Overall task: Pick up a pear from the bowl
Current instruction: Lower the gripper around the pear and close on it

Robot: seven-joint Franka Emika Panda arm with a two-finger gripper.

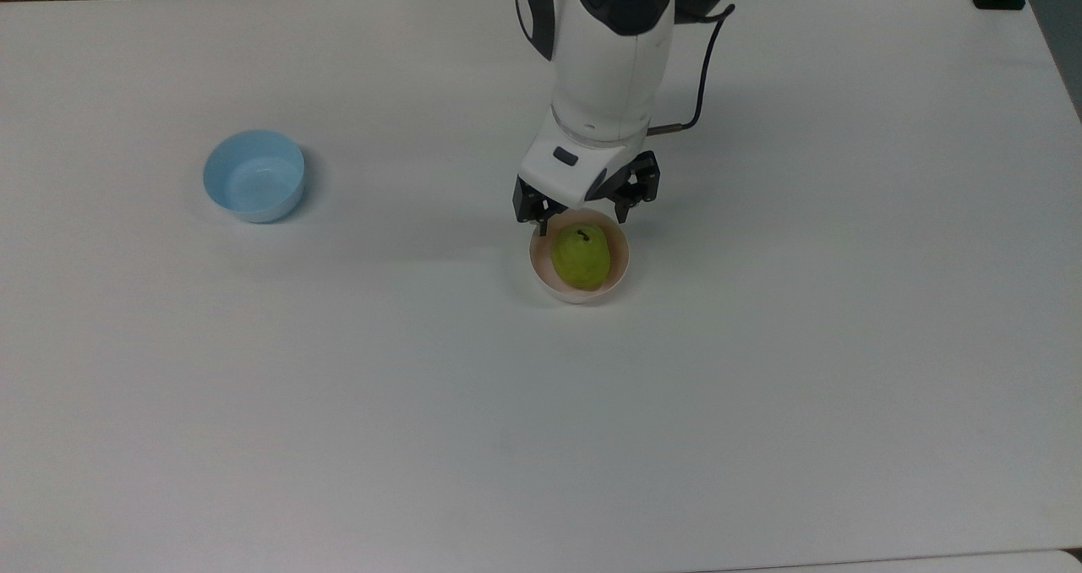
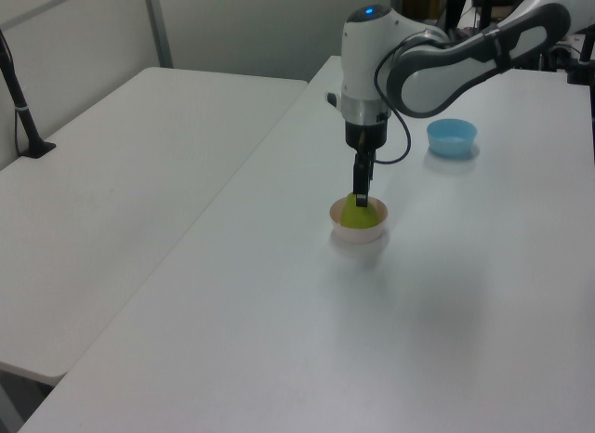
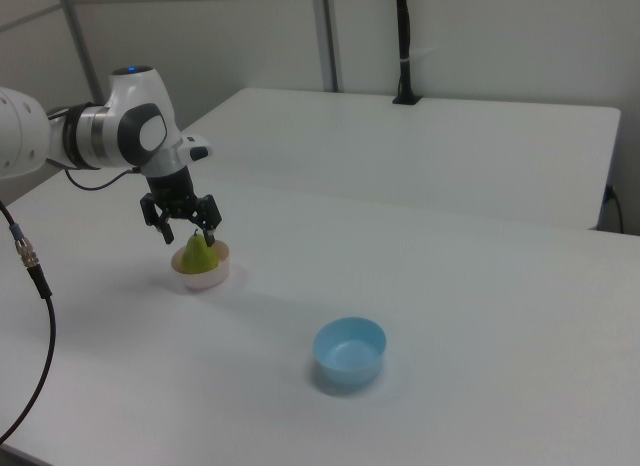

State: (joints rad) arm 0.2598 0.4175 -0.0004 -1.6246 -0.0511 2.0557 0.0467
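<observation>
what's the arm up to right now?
The Panda's gripper is open and low over the pink bowl, one finger on either side of the top of the pear. The pear sits upright in the bowl, not yet gripped or lifted. A light blue bowl stands apart on the white table, toward the top view's left.
</observation>
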